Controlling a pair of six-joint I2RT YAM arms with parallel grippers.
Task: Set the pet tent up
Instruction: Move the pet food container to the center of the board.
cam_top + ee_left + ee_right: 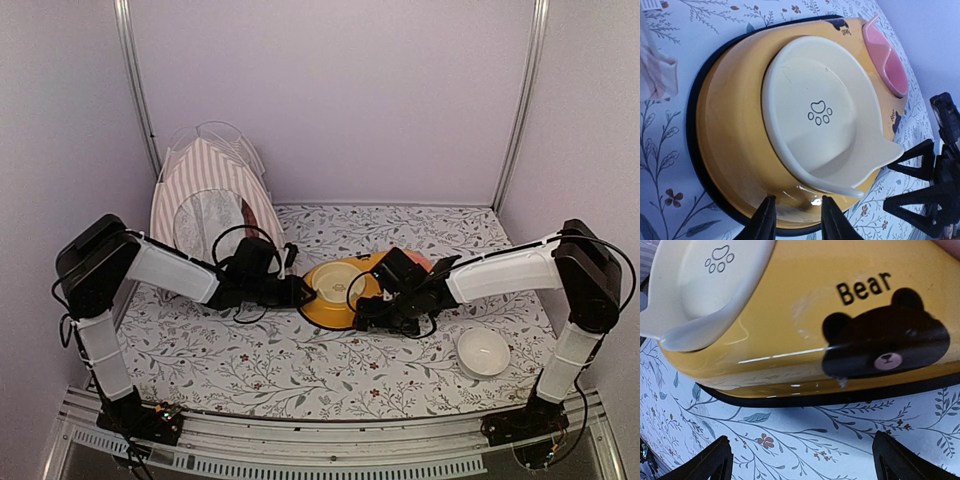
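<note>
Here my partly closed left tool (797, 202) and open right tool (801, 440) bracket the yellow bowl (330, 306), likely clearing room for the pet tent (208, 192).

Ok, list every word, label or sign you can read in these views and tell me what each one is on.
"Bear": printed on the side of the yellow bowl, above a black bear face.
Paw-print sign, no letters: in the middle of the cream dish that sits in that bowl.
Small dark print near the bowl's rim, left wrist view: too small to read.
No other text is legible.
</note>
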